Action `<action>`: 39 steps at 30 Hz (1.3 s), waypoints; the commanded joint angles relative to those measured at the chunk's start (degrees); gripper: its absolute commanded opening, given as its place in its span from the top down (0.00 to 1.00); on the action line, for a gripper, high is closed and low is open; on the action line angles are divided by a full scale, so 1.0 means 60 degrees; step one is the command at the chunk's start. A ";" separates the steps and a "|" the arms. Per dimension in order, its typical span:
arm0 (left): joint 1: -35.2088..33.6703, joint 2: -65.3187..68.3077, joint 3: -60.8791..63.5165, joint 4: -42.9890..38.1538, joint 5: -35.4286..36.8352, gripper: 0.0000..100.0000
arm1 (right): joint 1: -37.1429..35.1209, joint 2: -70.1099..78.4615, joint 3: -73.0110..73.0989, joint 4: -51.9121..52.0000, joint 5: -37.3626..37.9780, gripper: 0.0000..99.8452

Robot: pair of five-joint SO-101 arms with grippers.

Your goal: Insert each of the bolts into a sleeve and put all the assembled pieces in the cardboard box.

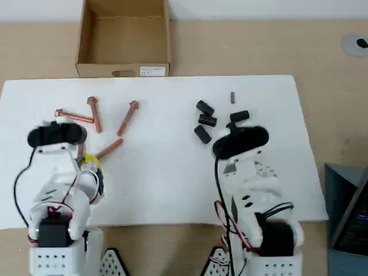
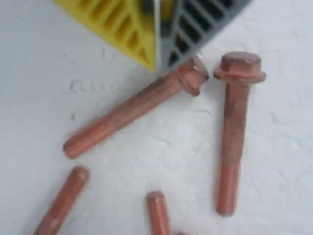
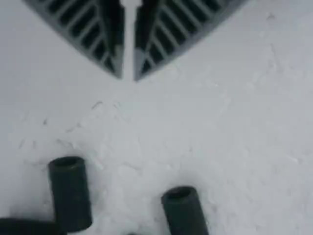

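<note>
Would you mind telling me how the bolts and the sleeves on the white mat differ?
The bolts are copper-coloured, the sleeves black. Each bolt is long and slim with a flanged head; each sleeve is short, stubby and plain-ended. The bolts lie on the left half of the white mat, the sleeves on its right half. Both lie loose on their sides, none in the cardboard box.

Coppery metal bolts [image 2: 127, 110], matt black sleeves [image 3: 71, 192], rough white mat [image 1: 167, 172].
</note>
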 commanded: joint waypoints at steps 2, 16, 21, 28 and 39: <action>0.0073 0.2440 -0.2388 0.0015 0.0044 0.99 | -0.0051 0.2996 -0.2659 0.0059 0.0059 0.99; -0.0381 0.7875 -0.5289 0.1201 -0.1744 0.99 | 0.1048 1.0425 -0.7465 0.0147 0.0733 0.99; -0.1436 0.8359 -0.5509 0.1187 -0.1919 0.99 | 0.1004 1.1949 -0.8168 0.0806 0.2081 0.99; -0.2066 0.8403 -0.5495 0.1245 -0.2271 0.99 | 0.0974 1.3429 -0.8799 0.0747 0.2418 0.99; -0.2066 0.8403 -0.5509 0.1172 -0.2447 0.88 | 0.0623 1.5685 -1.0293 0.0777 0.3370 0.85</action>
